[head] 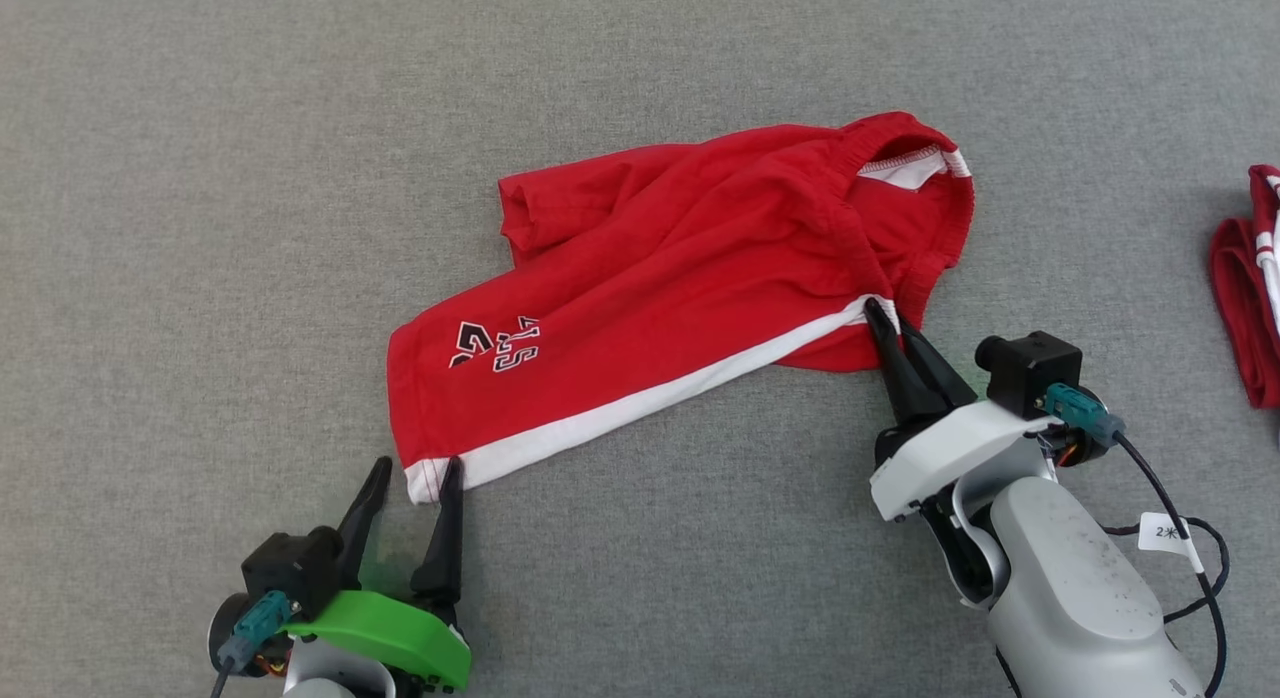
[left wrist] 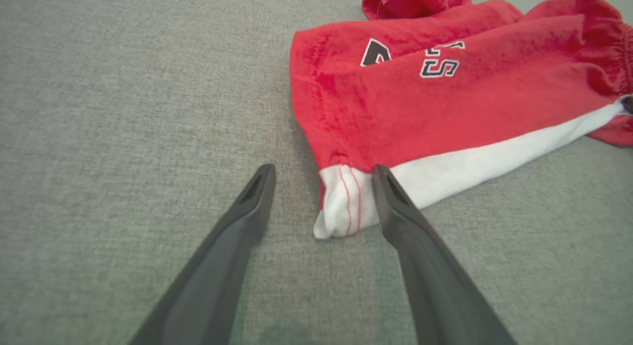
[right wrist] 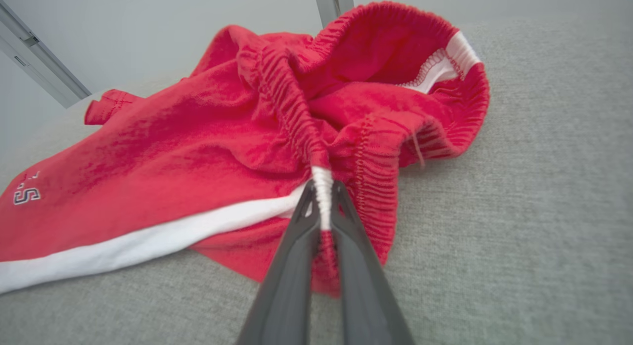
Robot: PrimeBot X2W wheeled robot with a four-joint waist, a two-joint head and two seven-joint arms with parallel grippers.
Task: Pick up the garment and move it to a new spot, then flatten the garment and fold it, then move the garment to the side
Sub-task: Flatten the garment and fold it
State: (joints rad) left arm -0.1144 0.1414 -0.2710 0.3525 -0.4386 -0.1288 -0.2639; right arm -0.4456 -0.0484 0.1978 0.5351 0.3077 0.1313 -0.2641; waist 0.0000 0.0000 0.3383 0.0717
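The red garment (head: pixel 680 278) lay rumpled on the middle of the grey surface (head: pixel 200 178), its white stripe toward the robot. The right gripper (head: pixel 886 316) was clenched on the waistband, and the right wrist view showed the white seam pinched between its fingers (right wrist: pixel 296 246). The left gripper (head: pixel 419 465) stood spread wide with the hem corner between its tips, gripping nothing. Another red cloth (head: pixel 1245 288) lay well apart at the right edge, and bare surface stretched away on the left.

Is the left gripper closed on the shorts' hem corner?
No, the left gripper is open, its fingers straddling the white hem corner of the red shorts.
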